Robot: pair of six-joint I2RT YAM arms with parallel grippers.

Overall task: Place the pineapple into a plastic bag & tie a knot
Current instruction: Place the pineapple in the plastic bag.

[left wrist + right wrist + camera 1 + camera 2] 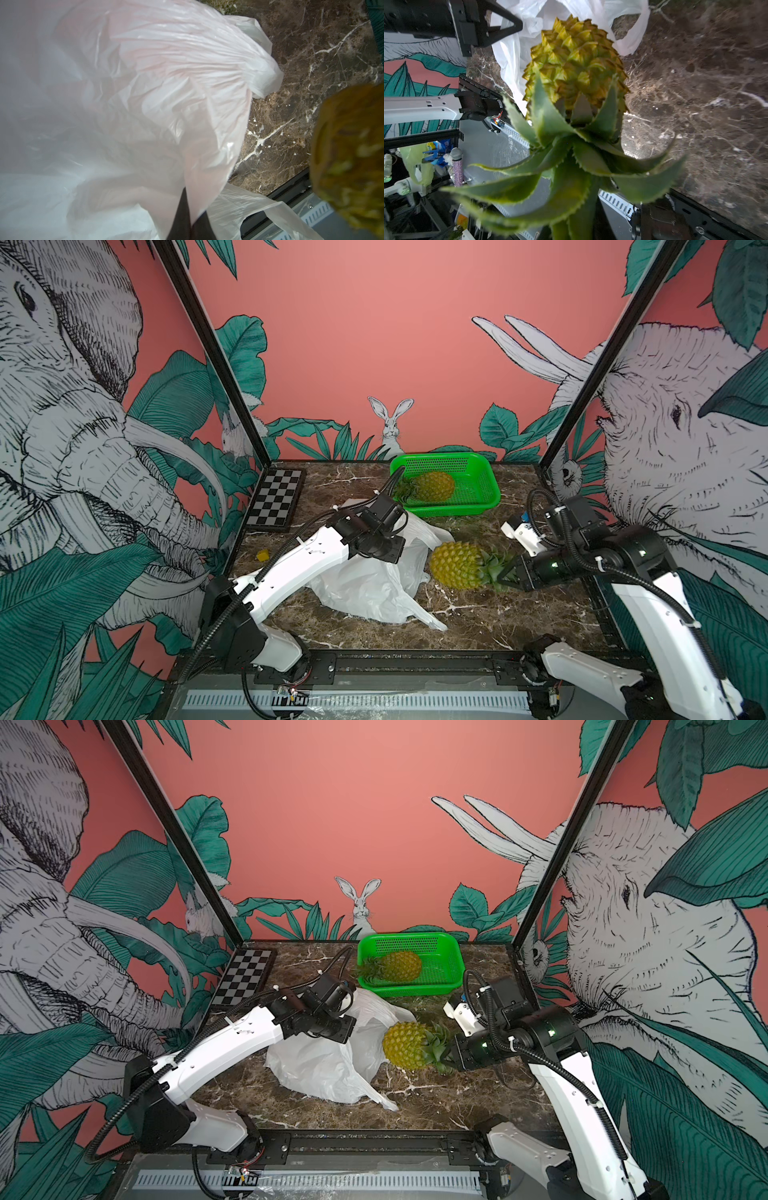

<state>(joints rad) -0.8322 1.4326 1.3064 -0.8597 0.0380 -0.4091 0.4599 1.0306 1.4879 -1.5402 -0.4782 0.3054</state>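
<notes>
The yellow pineapple (455, 566) (405, 1046) is held level in the air just right of the table's middle. Its green crown is gripped by my right gripper (505, 572) (452, 1056), which is shut on the leaves. In the right wrist view the leaves hide the jaws, and the pineapple (575, 62) points base-first at the plastic bag (512, 62). The white crinkly plastic bag (365, 585) (324, 1069) lies crumpled at the table's middle. My left gripper (190, 220) (517, 26) is shut on the bag's edge and holds it raised. One handle loop (633, 31) hangs loose. No knot is in view.
A green basket (486, 489) at the back holds a second pineapple (434, 486). A folded chessboard (276, 497) lies at the back left, and a small yellow piece (262, 555) sits near the left wall. The table is brown marble (519, 626).
</notes>
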